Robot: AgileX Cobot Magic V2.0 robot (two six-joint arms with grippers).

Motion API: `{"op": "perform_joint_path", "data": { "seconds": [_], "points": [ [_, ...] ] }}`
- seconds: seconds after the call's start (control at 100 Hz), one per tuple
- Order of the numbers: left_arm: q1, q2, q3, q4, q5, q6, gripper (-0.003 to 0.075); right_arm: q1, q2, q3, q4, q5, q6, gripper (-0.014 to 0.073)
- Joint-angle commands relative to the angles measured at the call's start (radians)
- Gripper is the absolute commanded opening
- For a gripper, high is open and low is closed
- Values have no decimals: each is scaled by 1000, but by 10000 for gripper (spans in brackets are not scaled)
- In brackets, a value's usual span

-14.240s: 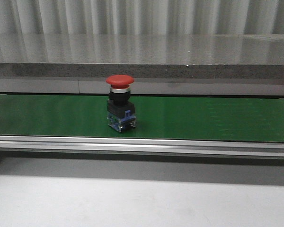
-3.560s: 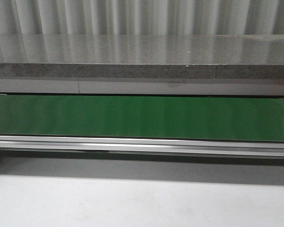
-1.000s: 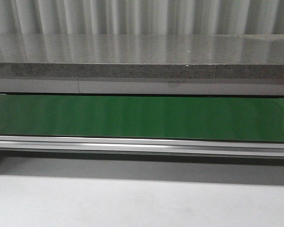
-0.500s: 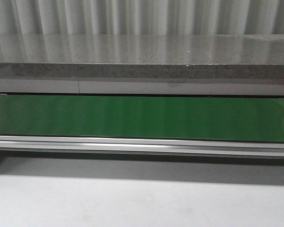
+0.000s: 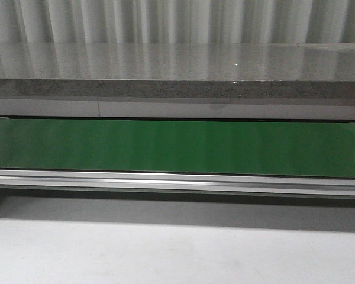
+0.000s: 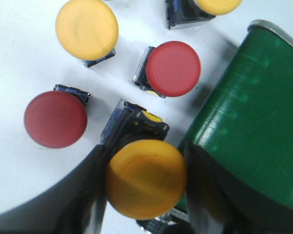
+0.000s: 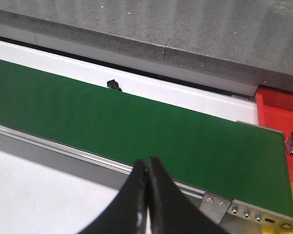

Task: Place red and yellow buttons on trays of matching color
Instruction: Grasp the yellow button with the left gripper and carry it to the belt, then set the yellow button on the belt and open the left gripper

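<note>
Over on the left arm's side, the left gripper (image 6: 145, 195) has its dark fingers (image 6: 90, 195) clamped on either side of a yellow mushroom-head push button (image 6: 145, 179), lifted just above the white table (image 6: 19, 48). Around it stand two red mushroom-head buttons (image 6: 55, 119) (image 6: 173, 68) and two more yellow ones (image 6: 87, 28), beside the long green conveyor belt (image 6: 249, 126). On the right, the right gripper (image 7: 146, 195) hangs over the belt, jaws pressed together, gripping nothing. A red plastic tray (image 7: 278, 105) sits past the belt's end.
</note>
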Motion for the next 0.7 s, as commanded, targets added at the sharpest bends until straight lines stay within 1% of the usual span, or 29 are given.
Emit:
{"op": "perform_joint_path", "data": {
  "seconds": [0.0,0.17,0.42,0.52,0.69],
  "points": [
    [-10,-92,-31,-12,17,40,150,-1,15,-25,-3,-72,-6,-66],
    [-68,-147,-31,-12,45,69,150,-1,15,-25,-3,-72,-6,-66],
    [-185,-129,-30,-12,46,69,150,-1,15,-25,-3,-72,-6,-66],
    [-205,-98,-30,-12,51,69,150,-1,15,-25,-3,-72,-6,-66],
    [-209,-66,-30,-32,45,69,155,-1,15,-25,-3,-72,-6,-66]
  ]
}}
